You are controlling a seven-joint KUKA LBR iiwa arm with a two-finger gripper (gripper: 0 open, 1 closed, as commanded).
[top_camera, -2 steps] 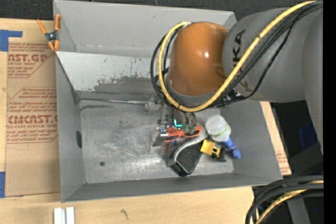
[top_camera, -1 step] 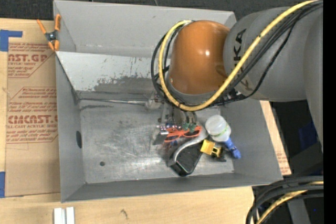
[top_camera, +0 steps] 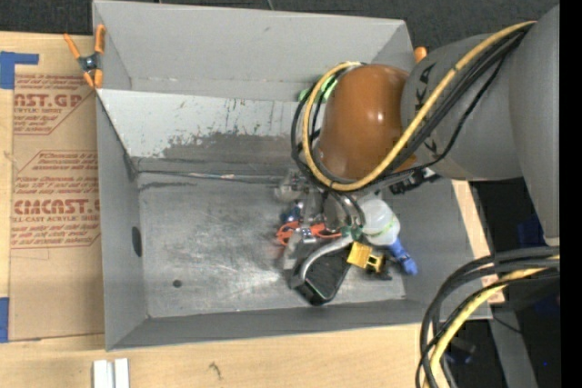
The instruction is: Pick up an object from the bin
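Observation:
My gripper [top_camera: 307, 215] reaches down from under the arm's orange cover into the right half of the bin, among a small cluster of things. Right below it lies a black, rounded object with a grey edge [top_camera: 318, 274]. A small red and blue piece [top_camera: 293, 230] lies against the gripper's left side. Just to the right are a yellow block [top_camera: 364, 256] and a white rounded thing with a pale green part [top_camera: 378, 223]. I see nothing plainly held.
A small blue piece [top_camera: 406, 264] lies beyond the yellow block near the bin's right wall. The arm and its cables cover the bin's right rear corner. Bare grey floor spreads over the left half of the bin.

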